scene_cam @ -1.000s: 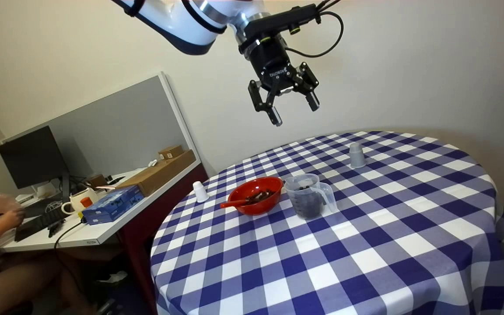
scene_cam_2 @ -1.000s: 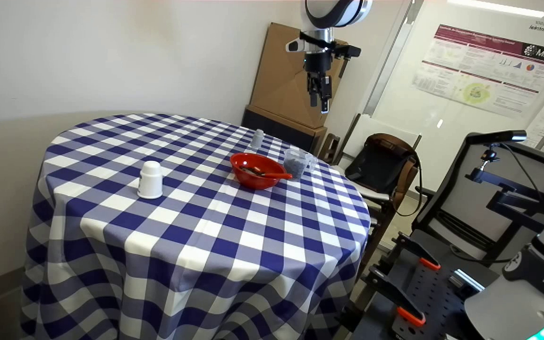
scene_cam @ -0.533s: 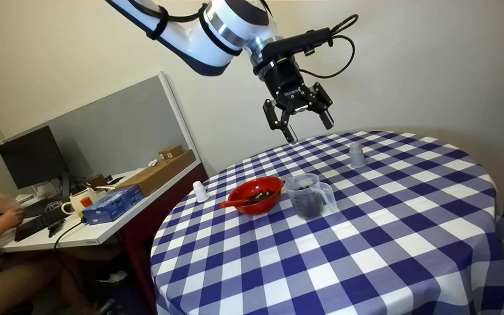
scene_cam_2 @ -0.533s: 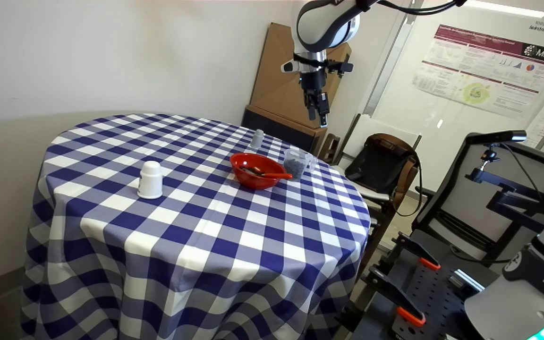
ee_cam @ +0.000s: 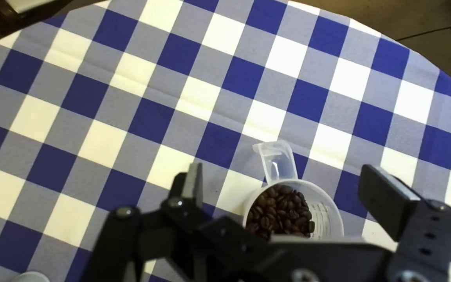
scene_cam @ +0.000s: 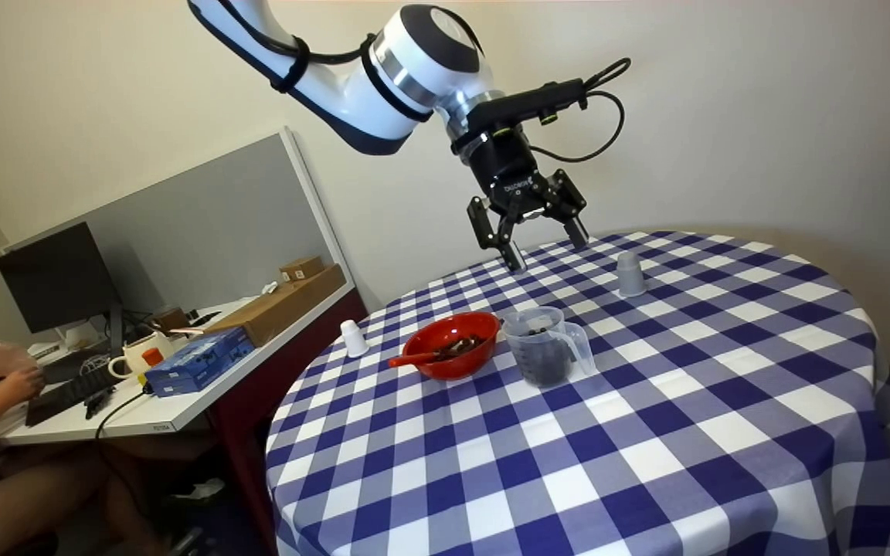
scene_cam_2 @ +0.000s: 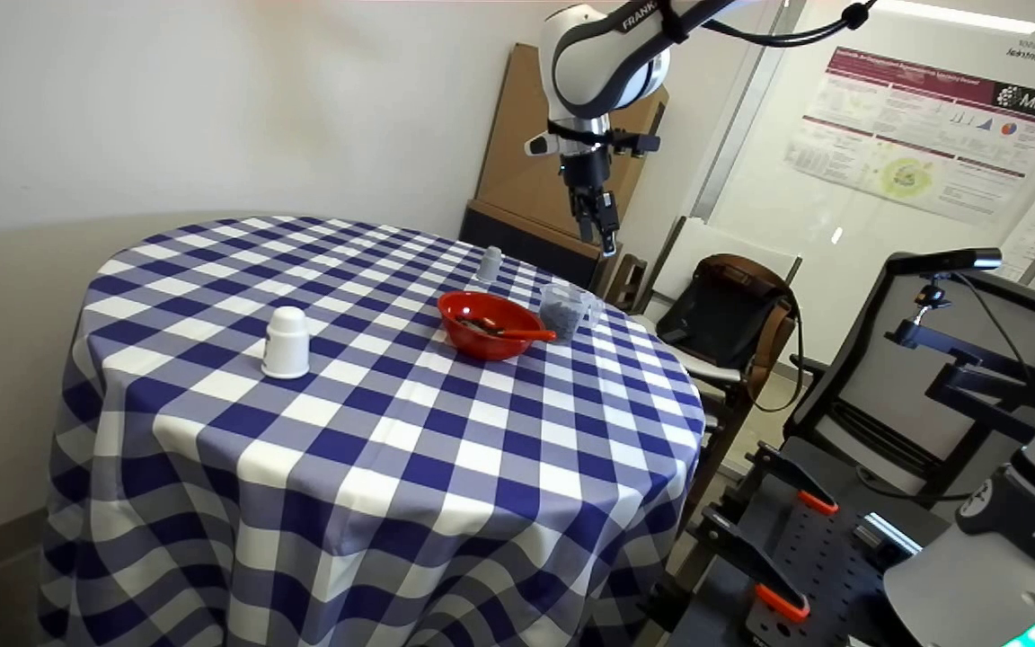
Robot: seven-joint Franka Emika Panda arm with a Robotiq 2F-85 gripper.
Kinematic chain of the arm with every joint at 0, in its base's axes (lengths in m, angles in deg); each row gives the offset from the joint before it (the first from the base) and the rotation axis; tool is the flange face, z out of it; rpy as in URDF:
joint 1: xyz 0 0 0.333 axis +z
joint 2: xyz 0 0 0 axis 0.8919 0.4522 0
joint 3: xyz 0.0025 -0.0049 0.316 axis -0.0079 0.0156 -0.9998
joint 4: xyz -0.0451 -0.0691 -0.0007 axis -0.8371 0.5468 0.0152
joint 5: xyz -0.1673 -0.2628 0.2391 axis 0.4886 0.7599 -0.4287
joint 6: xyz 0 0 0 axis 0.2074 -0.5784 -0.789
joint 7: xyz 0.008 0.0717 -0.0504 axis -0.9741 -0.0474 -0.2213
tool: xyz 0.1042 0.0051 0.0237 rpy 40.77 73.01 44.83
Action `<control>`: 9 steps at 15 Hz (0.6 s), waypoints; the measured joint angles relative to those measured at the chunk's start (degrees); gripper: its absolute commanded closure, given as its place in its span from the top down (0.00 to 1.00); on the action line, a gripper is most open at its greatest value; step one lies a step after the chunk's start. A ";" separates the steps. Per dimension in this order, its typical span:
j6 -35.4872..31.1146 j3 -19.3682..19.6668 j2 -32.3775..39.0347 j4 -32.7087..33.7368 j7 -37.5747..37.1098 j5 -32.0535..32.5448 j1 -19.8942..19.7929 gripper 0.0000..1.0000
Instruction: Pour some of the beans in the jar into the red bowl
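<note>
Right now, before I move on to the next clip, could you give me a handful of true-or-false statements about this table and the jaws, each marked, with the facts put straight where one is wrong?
1. The clear jug holds dark beans. True.
2. The jaws are closed on the jug. False: they stand open above it, holding nothing.
3. A red handle sticks out over the rim of the red bowl. True.
4. The red bowl is empty. False: dark pieces lie in it.
5. The jug is lying on its side. False: it stands upright on the checked tablecloth.
6. A white cup stands wide end down on the tablecloth. True.
</note>
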 measured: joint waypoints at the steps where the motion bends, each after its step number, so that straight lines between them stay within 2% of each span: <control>1: 0.00 -0.23 0.01 -0.23 -0.01 0.00 0.05 1.00; 9: -1.62 -0.11 -0.02 -2.38 -1.37 0.07 -0.36 1.00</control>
